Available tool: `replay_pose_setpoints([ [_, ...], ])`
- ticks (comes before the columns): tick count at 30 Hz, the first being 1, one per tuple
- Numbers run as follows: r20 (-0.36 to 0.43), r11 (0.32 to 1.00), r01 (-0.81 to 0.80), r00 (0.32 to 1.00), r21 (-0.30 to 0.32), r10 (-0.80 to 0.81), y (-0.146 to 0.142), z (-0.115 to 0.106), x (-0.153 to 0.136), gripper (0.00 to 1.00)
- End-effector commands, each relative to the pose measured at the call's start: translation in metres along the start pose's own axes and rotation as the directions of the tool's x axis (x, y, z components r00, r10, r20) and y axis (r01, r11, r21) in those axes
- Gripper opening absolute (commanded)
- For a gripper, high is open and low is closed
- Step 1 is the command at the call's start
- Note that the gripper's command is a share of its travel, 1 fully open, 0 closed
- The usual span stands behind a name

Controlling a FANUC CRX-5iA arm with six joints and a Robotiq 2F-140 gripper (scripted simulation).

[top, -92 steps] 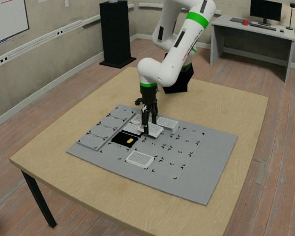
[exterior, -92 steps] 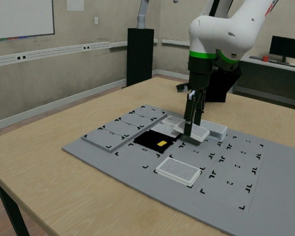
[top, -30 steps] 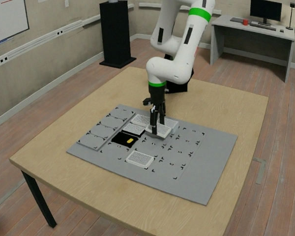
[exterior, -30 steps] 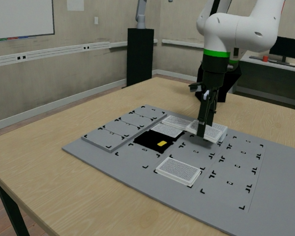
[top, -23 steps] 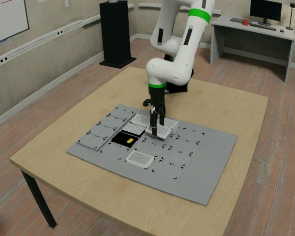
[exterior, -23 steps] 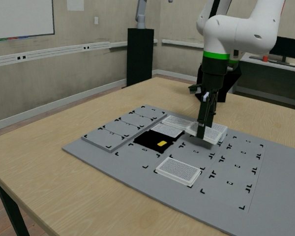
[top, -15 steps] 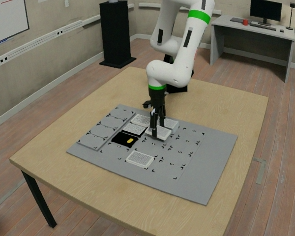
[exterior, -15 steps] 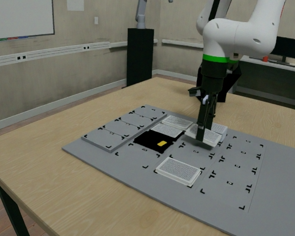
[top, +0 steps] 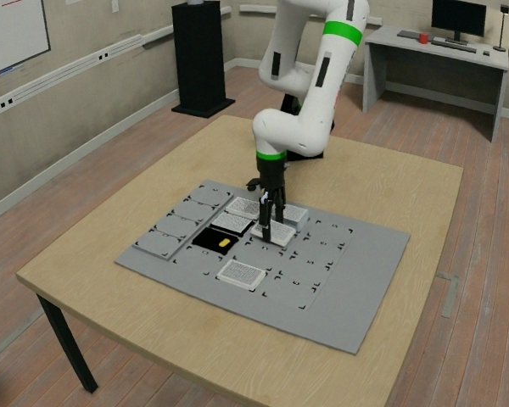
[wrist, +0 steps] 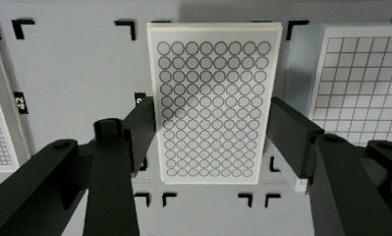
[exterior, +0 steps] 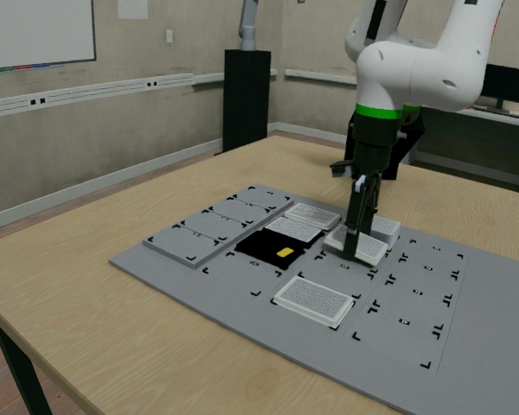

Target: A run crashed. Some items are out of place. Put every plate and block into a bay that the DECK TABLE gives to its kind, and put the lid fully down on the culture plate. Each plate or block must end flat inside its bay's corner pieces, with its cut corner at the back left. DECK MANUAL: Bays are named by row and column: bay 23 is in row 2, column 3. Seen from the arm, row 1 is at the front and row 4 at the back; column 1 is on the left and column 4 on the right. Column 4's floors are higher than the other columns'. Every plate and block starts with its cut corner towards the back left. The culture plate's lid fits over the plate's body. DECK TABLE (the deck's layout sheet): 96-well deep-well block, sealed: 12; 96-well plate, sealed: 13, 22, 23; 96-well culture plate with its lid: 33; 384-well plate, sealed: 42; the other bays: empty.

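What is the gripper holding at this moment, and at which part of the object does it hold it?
The gripper holds a 96-well plate, clamped by its two long sides, at about the middle.

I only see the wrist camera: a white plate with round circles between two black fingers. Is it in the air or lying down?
Observer: The exterior view shows the gripper holding that 96-well plate very low over the grey deck; whether it touches, I cannot tell.
Visitor: What lies outside my frame?
Observer: A black bay with a small yellow patch, beside the held plate.
Visitor: And the squared thing on my right?
Observer: That deep-well block stands clearly taller than the plates.
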State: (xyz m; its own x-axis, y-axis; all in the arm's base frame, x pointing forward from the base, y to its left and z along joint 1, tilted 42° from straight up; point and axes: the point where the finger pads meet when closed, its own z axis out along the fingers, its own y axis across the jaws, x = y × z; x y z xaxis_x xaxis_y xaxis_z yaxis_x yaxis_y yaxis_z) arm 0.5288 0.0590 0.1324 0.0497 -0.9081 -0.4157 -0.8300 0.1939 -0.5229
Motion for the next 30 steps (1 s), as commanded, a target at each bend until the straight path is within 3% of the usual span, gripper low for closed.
replay_pose_setpoints([
  [1, 0.000, 1.000, 0.000, 1.000, 0.001, 0.000, -0.0006, 0.0027, 0.0001, 0.10],
  [30, 0.000, 1.000, 0.000, 1.000, 0.001, 0.000, -0.0006, 0.0076, 0.0003, 0.10],
])
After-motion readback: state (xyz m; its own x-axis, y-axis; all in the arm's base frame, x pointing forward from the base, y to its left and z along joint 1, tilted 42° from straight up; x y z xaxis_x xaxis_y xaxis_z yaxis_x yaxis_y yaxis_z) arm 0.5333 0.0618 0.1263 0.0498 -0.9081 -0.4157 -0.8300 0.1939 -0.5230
